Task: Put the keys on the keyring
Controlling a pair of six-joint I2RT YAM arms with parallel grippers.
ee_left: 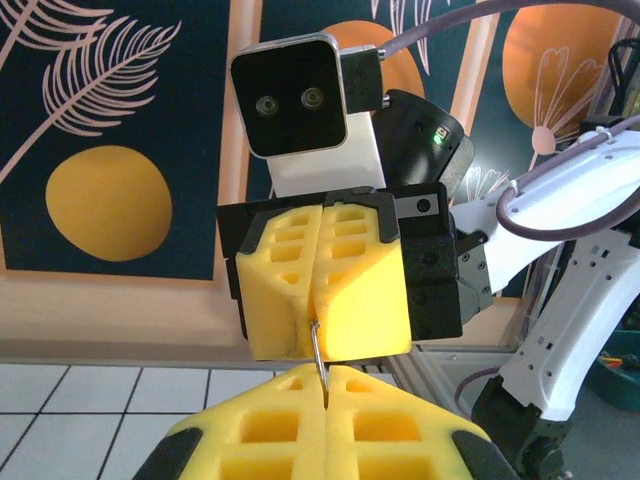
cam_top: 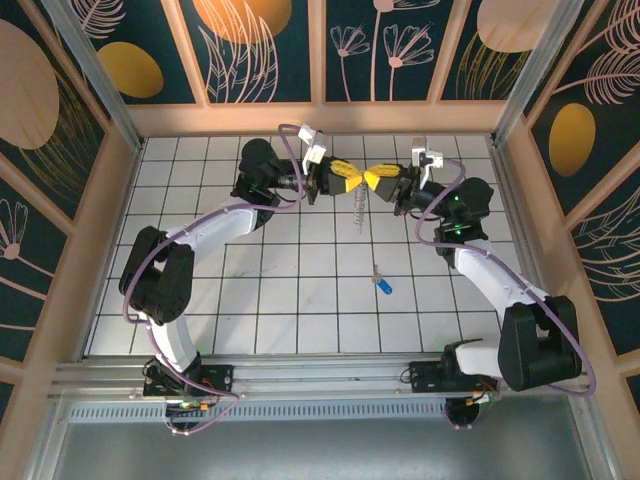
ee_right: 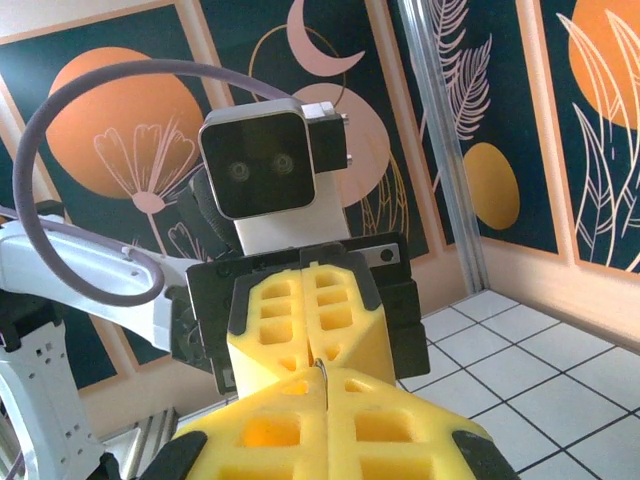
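- keyring, that pale grey silvery d-shaped metal loop (cam_top: 357,207): where was it?
- up off the white tiled tabletop (cam_top: 300,300), hanging between the two claws at the far middle, where their tips almost met.
- and the claws?
- left claw (cam_top: 352,178) closed, its yellow foam pads (ee_left: 270,440) pinching the ring's thin wire. right claw (cam_top: 376,180) faced it, closed on the same wire.
- the small silver key with the bright blue head (cam_top: 382,284)?
- lying flat on the tiles, toward the near side, well apart from both claws.
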